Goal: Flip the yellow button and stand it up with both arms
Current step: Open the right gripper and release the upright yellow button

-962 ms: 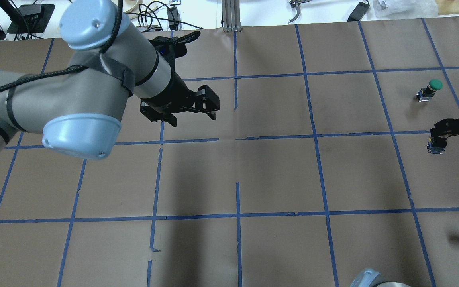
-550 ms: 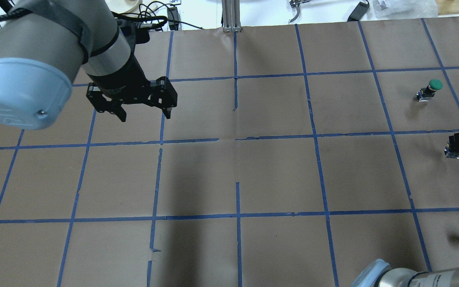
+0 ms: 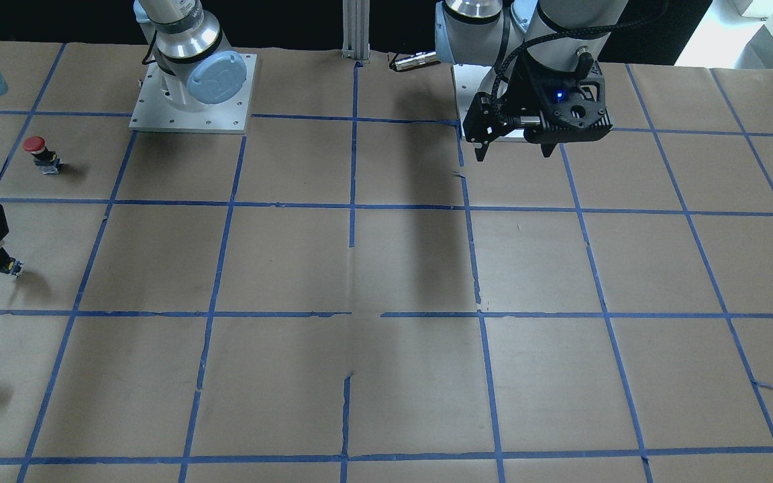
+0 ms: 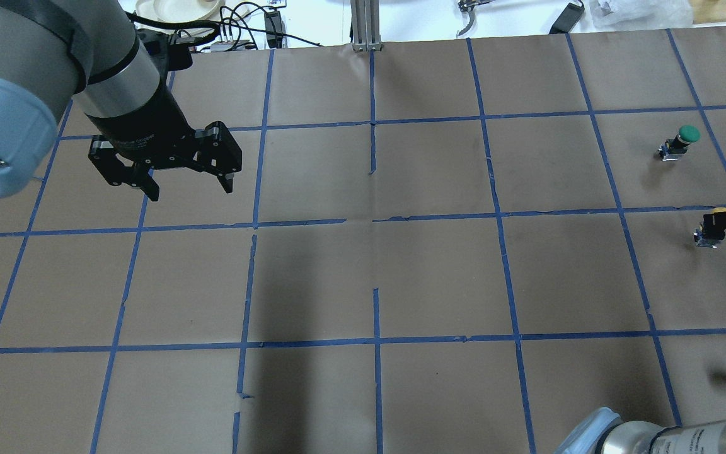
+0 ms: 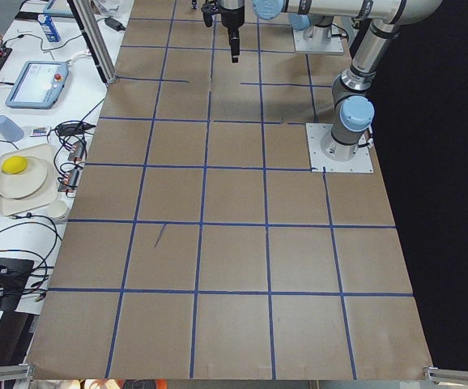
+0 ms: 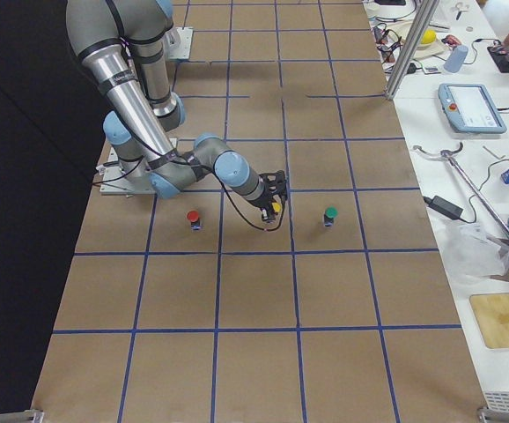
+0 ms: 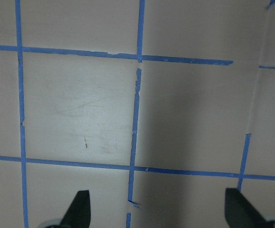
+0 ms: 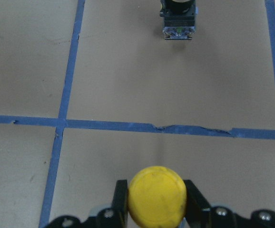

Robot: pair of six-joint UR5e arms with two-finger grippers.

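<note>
"Retreating, is it? The left gripper has slid off toward its own side over the last second, jaws spread wide and nothing between them," says one.

"Yes, and the right gripper looks different too. A second ago only a blocky base showed beneath it from overhead; now a yellow cap peeks out. It is clamped on the small push-button with the round yellow mushroom cap and black cylindrical body, cap toward its wrist, base pointing away past its fingertips."

"So the flip is done?"

"I'd judge so. The left arm's share looks finished, and standing the button up is what remains. Whether the base already touches the brown paper-covered worktop I cannot tell."

"How will it handle?"

"The cap is smooth, domed plastic and looks slippery. The base is squared, with small metal-looking terminals, so it should sit flat. The paper is matte and creased, its blue tape lines torn in places. A green-capped button stands beyond the right gripper, well apart, and a red-capped one stands on its other side."
</note>
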